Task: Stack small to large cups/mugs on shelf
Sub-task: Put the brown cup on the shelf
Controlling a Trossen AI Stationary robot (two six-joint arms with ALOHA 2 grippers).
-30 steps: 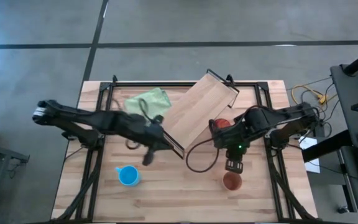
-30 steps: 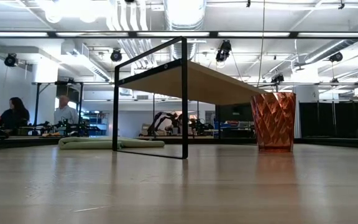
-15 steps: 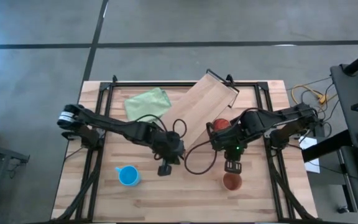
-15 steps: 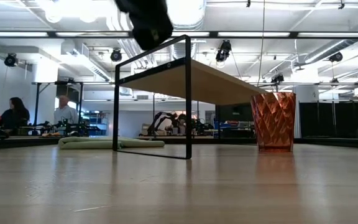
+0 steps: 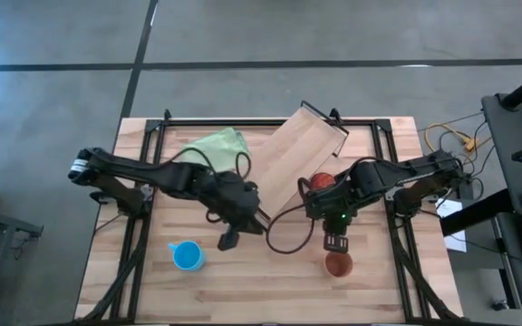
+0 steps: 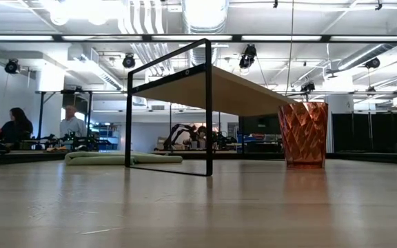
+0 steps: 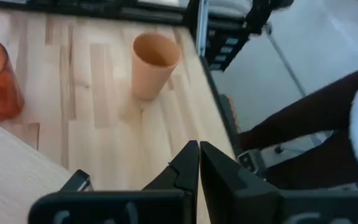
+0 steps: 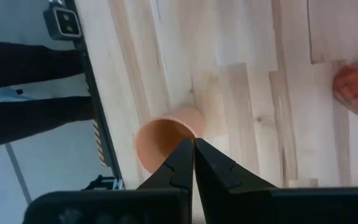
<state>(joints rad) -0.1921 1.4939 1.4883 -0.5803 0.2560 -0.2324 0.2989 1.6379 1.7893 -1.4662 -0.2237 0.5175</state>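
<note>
Three cups stand on the table (image 5: 270, 290) around the shelf (image 5: 293, 163), none of them on it. That long wood board on black wire legs lies at a slant near the table's far edge, with a green cloth (image 5: 214, 146) just beside its left end. From table height, the shelf (image 6: 212, 88) rises above the cloth (image 6: 123, 158). The left gripper (image 5: 229, 238) hovers at the shelf's near left corner, its fingers (image 7: 188, 165) pressed together on nothing. The right gripper (image 5: 334, 241) hangs off the shelf's near right side, above the table, its fingers (image 8: 188, 162) likewise closed and empty. The red tumbler (image 5: 322, 181) stands just beside the shelf's right long edge, partly under the right arm; low down, the tumbler (image 6: 303, 134) sits upright. The orange cup (image 5: 337, 264) stands nearer the front, just past the right gripper. The blue cup (image 5: 186, 256) sits well to the shelf's left front, near the left gripper.
</note>
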